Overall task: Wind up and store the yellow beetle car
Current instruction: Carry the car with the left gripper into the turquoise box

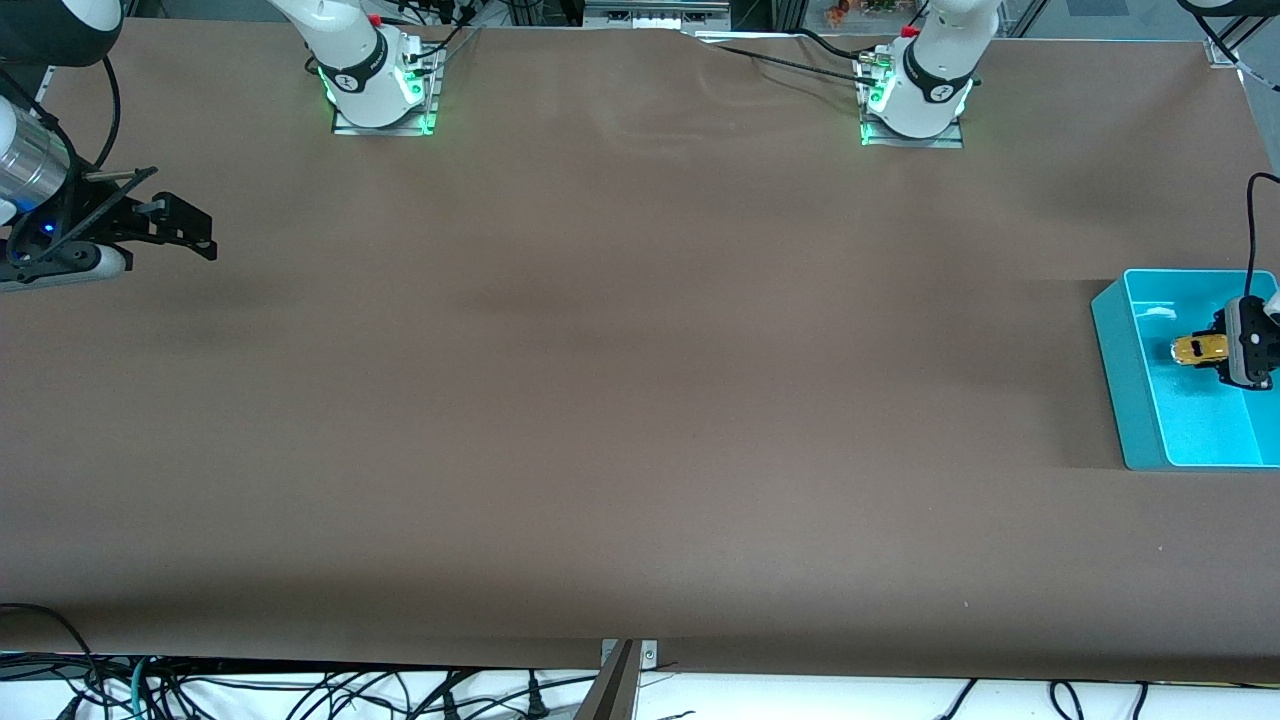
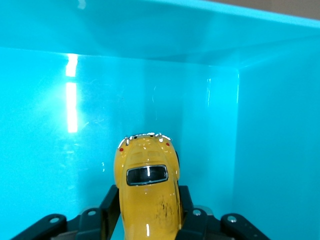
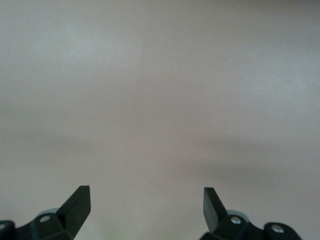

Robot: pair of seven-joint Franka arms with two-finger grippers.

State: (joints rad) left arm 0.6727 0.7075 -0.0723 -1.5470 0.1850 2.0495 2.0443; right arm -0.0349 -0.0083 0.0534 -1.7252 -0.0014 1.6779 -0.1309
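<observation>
We're right at the storing stage now. The left gripper is down inside the blue bin at the left arm's end of the table, and its fingers are pinched on the yellow beetle car, one on each flank. The car is within the bin's walls, low over the floor; whether its wheels touch the bottom, I cannot tell. Whether the winding is done I cannot read from the car itself, but with the toy already in the bin, I'd judge that step is finished. What looks left: let go of the car and lift the arm clear.

And the car itself: in the left wrist view the yellow beetle car shows a rounded, glossy bright-yellow body with a small dark window, little red dots and a pale trim line at the end pointing away from the gripper, toward the bin's wall. A few dark scuffs mark the paint. The wheels are hidden.

Over at the right arm's end of the table, the right gripper waits above bare brown tabletop, fingers spread wide and holding nothing.
</observation>
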